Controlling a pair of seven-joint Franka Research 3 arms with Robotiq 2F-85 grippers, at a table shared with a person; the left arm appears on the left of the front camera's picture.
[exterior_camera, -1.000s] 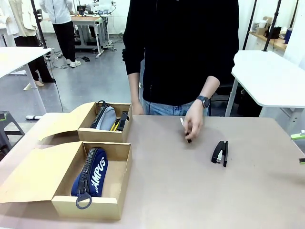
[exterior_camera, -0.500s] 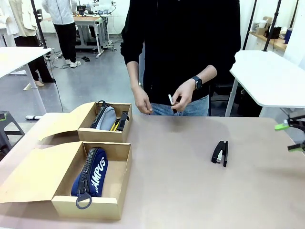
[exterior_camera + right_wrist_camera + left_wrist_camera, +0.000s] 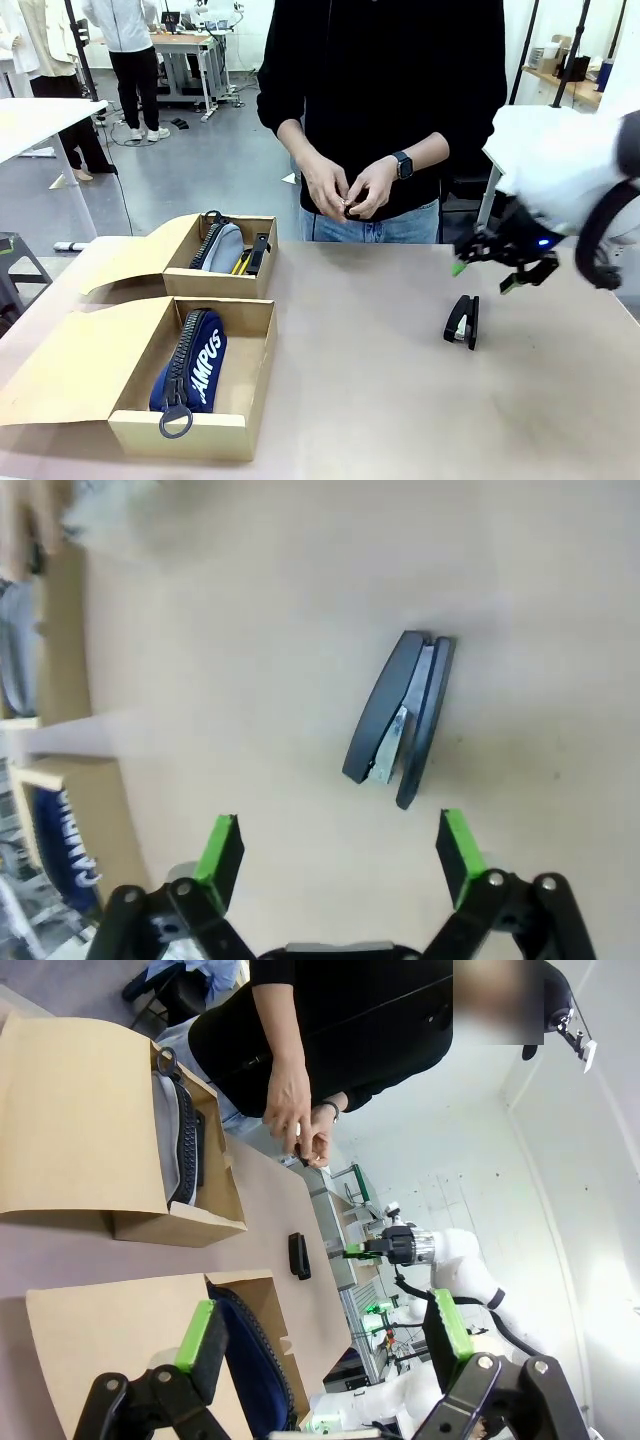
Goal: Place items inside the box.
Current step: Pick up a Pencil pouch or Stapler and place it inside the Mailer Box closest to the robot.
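The navy pouch (image 3: 190, 365) and grey pouch (image 3: 220, 247) lay boxed, a stapler (image 3: 462, 320) sat unboxed on the bench (image 3: 380, 400) near the right claw (image 3: 483, 278), spread apart and empty, and the pen (image 3: 346, 205) was apparently in the person's hands (image 3: 352, 187).

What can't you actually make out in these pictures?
- Front view: whatever the person's hands hold, covered by their fingers.
- Front view: the yellow thing beside the grey pouch, half hidden by the pouch and the near box wall.
- Front view: the robot's right hand, blurred.
- Right wrist view: the top left corner, blurred.
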